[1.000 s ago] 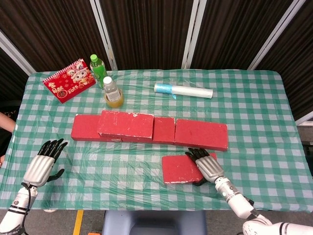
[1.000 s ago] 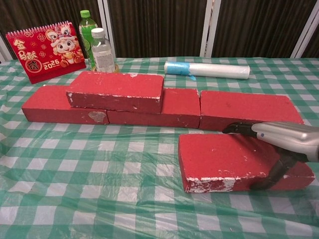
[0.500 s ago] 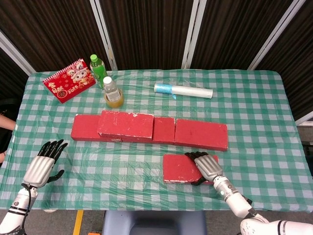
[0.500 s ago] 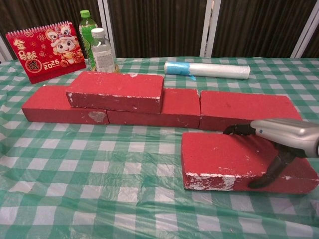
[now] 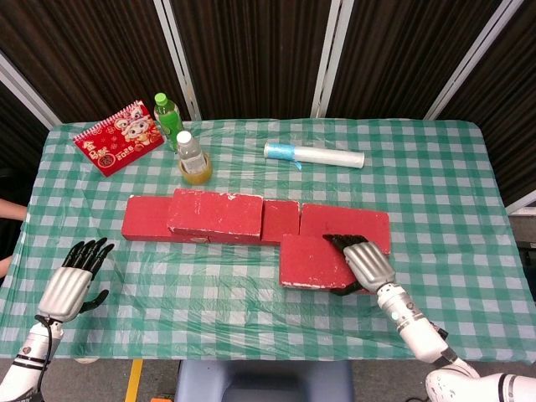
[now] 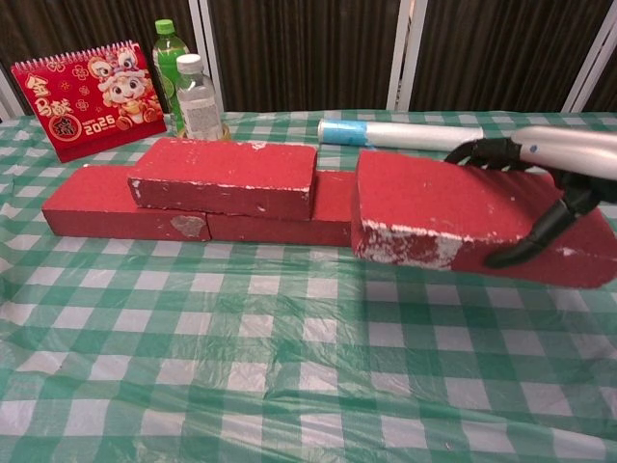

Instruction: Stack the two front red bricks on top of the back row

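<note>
Holding the red brick [image 6: 434, 217] off the table, the right hand [image 5: 364, 264] gripped it; the left hand [image 5: 71, 280] lay open.

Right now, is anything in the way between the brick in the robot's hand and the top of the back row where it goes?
No. The right hand holds the red brick lifted off the table, just in front of the back row. The row's right end is bare. The stacked brick sits further left.

Chipped rectangular red brick [image 6: 453, 217] held off the counter, tilted, just before the back row of red bricks [image 5: 343, 224]. Second flat red brick [image 6: 224, 176] (white-scuffed edges) lies atop the row's left.
</note>
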